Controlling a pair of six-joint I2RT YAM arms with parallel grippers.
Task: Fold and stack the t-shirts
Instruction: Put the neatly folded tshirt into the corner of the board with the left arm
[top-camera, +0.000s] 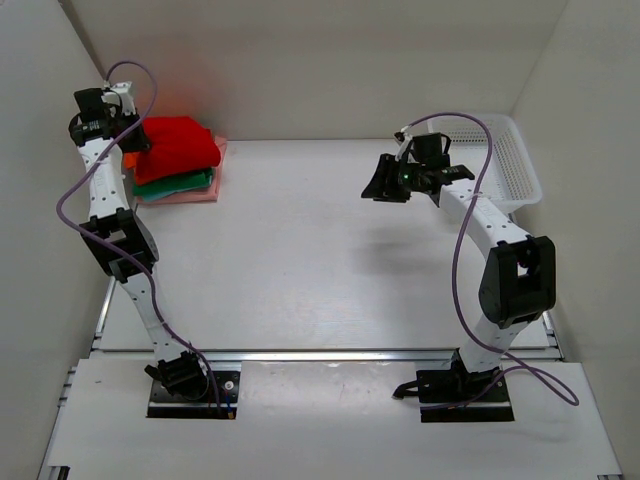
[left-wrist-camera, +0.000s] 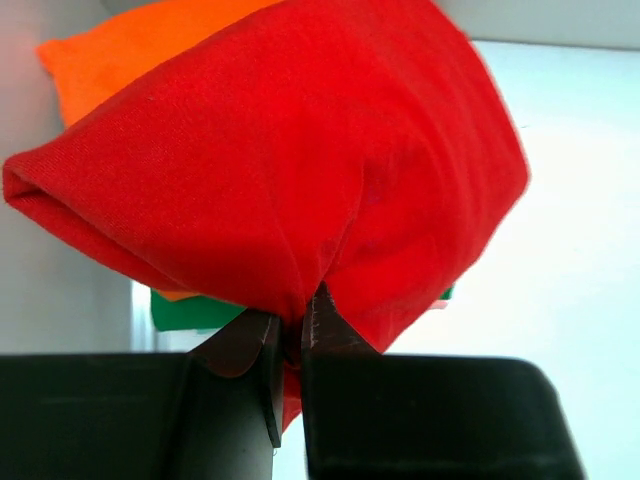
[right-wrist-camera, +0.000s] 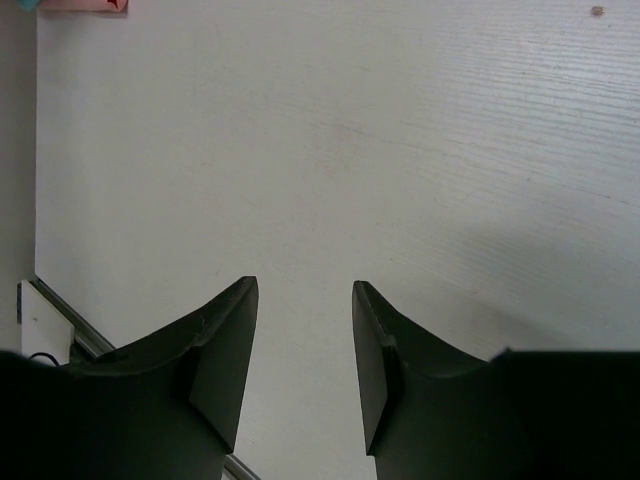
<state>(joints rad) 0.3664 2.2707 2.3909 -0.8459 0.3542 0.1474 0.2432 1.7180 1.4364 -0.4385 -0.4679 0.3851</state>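
A stack of folded t-shirts lies at the table's back left: the large red one (top-camera: 178, 145) on top, orange (top-camera: 131, 160), green (top-camera: 180, 185) and pale pink (top-camera: 190, 196) under it. My left gripper (top-camera: 125, 135) is at the stack's left edge, shut on a pinch of the red shirt (left-wrist-camera: 300, 180). The left wrist view also shows orange (left-wrist-camera: 130, 50) and green (left-wrist-camera: 195, 312) cloth. My right gripper (top-camera: 385, 185) is open and empty above the bare table, right of centre; its fingers (right-wrist-camera: 225, 350) frame bare tabletop.
A white plastic mesh basket (top-camera: 515, 165) stands at the back right, behind the right arm. White walls close the table at the left, back and right. A metal rail (top-camera: 330, 353) runs along the near edge.
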